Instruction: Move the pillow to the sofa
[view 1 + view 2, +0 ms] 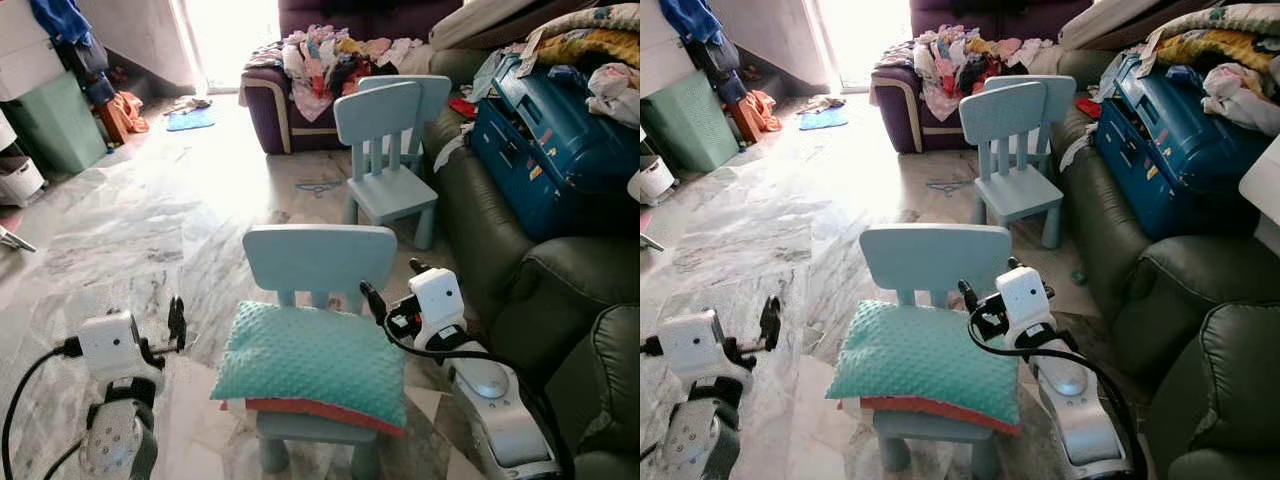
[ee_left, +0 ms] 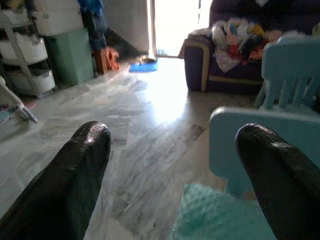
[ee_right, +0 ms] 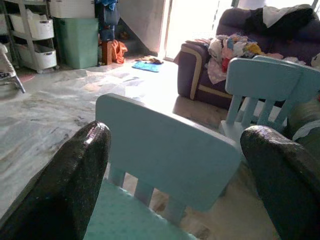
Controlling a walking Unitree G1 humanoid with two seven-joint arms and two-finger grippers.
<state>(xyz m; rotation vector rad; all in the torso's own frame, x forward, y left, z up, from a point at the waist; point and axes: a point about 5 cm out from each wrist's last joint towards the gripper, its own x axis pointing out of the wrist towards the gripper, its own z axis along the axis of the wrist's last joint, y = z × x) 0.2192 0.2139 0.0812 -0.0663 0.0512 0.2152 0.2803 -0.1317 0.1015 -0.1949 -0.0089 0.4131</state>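
Both open end effectors, left [image 1: 177, 322] and right [image 1: 372, 299], flank the teal pillow [image 1: 312, 361] at lower centre; close inward evenly, clear of the chair back [image 1: 320, 256].

The teal, dimple-textured square pillow [image 1: 312, 360] lies flat on the seat of a small pale-blue plastic chair [image 1: 320, 256], overhanging its sides (an orange-red underside shows along the pillow's front edge). The dark green leather sofa [image 1: 520, 290] stands just beside the chair.
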